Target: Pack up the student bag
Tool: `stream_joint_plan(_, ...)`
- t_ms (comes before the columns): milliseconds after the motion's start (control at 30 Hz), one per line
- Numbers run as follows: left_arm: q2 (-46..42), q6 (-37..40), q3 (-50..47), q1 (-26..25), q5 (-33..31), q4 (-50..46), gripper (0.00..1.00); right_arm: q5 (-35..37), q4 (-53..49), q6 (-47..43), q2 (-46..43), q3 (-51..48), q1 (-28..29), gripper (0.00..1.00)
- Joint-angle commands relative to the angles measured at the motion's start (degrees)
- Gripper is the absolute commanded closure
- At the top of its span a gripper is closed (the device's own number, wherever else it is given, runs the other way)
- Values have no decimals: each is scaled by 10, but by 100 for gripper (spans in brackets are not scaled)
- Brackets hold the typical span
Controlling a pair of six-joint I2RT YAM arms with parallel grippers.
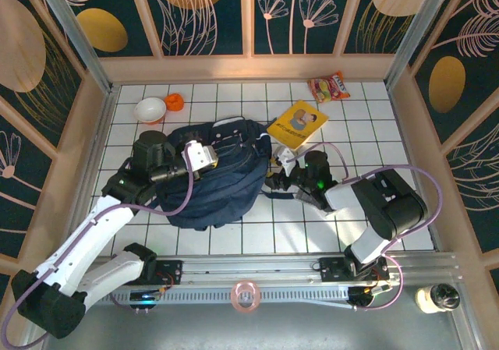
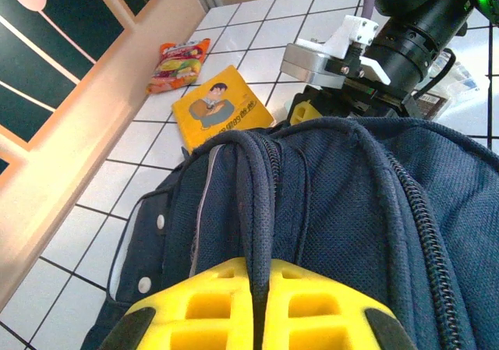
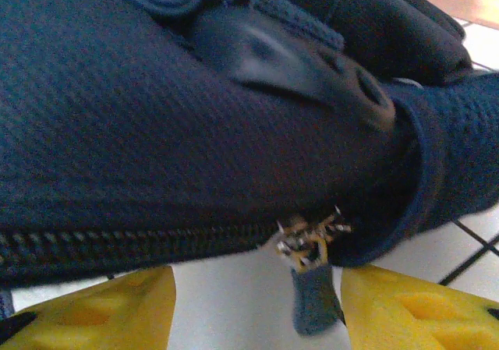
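The student bag (image 1: 214, 175), a big navy backpack, lies in the middle of the white tiled floor. My left gripper (image 1: 199, 156) sits over its top and is shut on the bag's dark carry strap (image 2: 261, 210), which runs up between the yellow fingers (image 2: 218, 295). My right gripper (image 1: 281, 180) is at the bag's right edge. Its yellow fingers (image 3: 405, 303) stand apart on either side of the zipper pull (image 3: 316, 291). The pull hangs from the slider (image 3: 308, 237), close to the right-hand finger, and nothing pinches it. The zipper teeth (image 3: 117, 245) run off to the left.
A yellow book (image 1: 298, 123) lies just beyond the bag, with a snack packet (image 1: 329, 86) behind it. A white bowl (image 1: 150, 110) and an orange object (image 1: 175, 100) are at the back left. Wooden walls (image 1: 70, 178) enclose the floor. A tape roll (image 1: 245, 295) rests on the front rail.
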Motion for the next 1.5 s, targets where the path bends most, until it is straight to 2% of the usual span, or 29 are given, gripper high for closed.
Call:
stream_joint_plan(0, -22, 13, 21, 2, 38, 62, 100, -55, 16, -20, 4, 16, -4, 44)
stream_joint_plan(100, -22, 9, 15, 2, 35, 71, 100, -76, 3, -23, 2, 23, -9, 53)
stream_joint_plan(333, -19, 8, 5, 2, 0, 82, 100, -103, -18, -12, -21, 15, -25, 82)
stream_joint_plan(567, -17, 16, -2, 2, -62, 90, 100, -108, -61, -7, -51, 20, -32, 100)
stream_joint_plan(833, -5, 26, -23, 2, -156, 122, 100, -101, -120, 4, -90, 31, -32, 100)
stream_joint_plan(1067, 4, 34, -33, 2, -210, 138, 100, -37, -189, -18, -151, 35, -15, 100)
stream_joint_plan(1333, 8, 39, -43, 1, -203, 142, 100, 12, -227, -37, -214, 39, 14, 100)
stream_joint_plan(1467, -8, 47, -51, 1, -149, 140, 100, -7, -229, -37, -208, 39, 13, 100)
